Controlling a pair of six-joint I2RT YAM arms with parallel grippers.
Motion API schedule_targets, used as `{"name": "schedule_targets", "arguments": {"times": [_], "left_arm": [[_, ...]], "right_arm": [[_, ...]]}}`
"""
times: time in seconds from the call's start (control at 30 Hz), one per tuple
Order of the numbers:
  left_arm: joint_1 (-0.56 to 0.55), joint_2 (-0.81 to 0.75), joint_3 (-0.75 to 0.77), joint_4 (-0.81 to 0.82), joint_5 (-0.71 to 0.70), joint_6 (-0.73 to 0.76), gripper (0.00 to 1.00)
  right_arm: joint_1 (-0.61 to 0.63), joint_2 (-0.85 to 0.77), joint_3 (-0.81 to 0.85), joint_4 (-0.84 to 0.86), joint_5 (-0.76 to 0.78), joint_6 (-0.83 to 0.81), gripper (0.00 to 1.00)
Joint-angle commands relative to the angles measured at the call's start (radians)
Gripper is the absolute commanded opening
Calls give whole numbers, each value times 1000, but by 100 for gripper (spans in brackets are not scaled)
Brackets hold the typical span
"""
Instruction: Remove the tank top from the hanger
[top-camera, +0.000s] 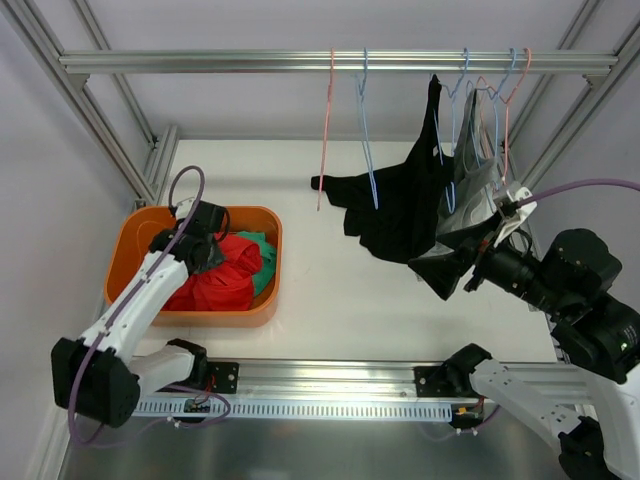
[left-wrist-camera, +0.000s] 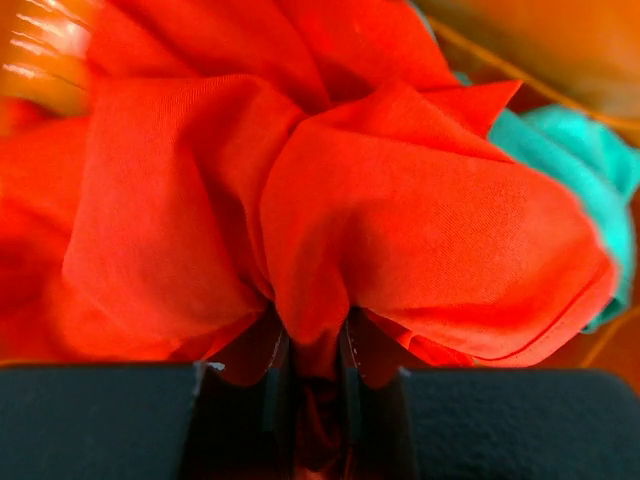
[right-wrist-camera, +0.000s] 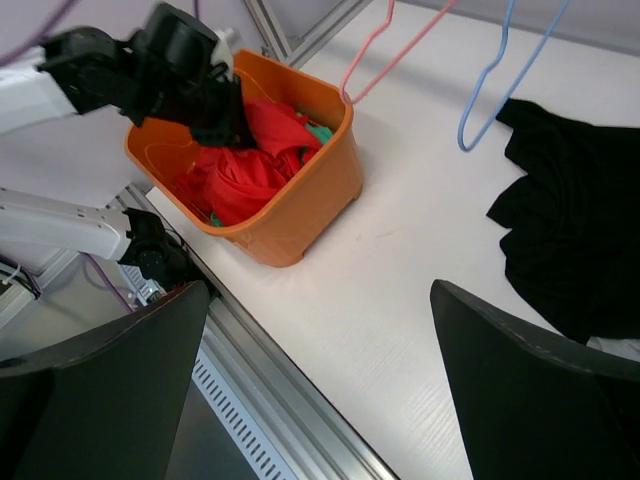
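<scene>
The black tank top (top-camera: 400, 205) hangs on a blue hanger (top-camera: 464, 62) from the rail (top-camera: 200, 62), a little right of the middle in the top view. Its long axis runs slanted, from the upper right near the rail down to the lower left, where the cloth spreads above the white table (top-camera: 330, 290). Whether it touches the table we cannot tell. At the left of the frame stands an orange bin (top-camera: 135, 228). In it lie a red cloth (top-camera: 225, 280) and, beside it, a green cloth (top-camera: 262, 262). The left gripper (left-wrist-camera: 312, 345) is in the bin, its jaws narrow and pinching a fold of the red cloth. The right gripper (right-wrist-camera: 320, 300), at the right near the tank top, has its jaws wide apart and holds nothing.
</scene>
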Motion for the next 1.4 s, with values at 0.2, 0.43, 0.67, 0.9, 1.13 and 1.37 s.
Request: {"name": "schedule_targets", "arguments": {"times": [0.2, 0.43, 0.67, 0.9, 1.13, 1.37], "left_arm": [[48, 57, -116, 175, 226, -7, 0], [51, -226, 68, 26, 236, 94, 99], [51, -365, 323, -83, 461, 232, 99], [51, -545, 283, -68, 752, 315, 99], [51, -626, 177, -68, 693, 378, 99], [51, -612, 145, -69, 706, 389, 99]], "right_arm": [[1, 153, 319, -51, 217, -76, 99], [-25, 404, 562, -242, 612, -225, 99], [-217, 633, 676, -196, 506, -259, 100], [-293, 841, 794, -136, 440, -244, 94], [-315, 932, 793, -124, 446, -215, 51], [-315, 926, 806, -104, 449, -201, 16]]}}
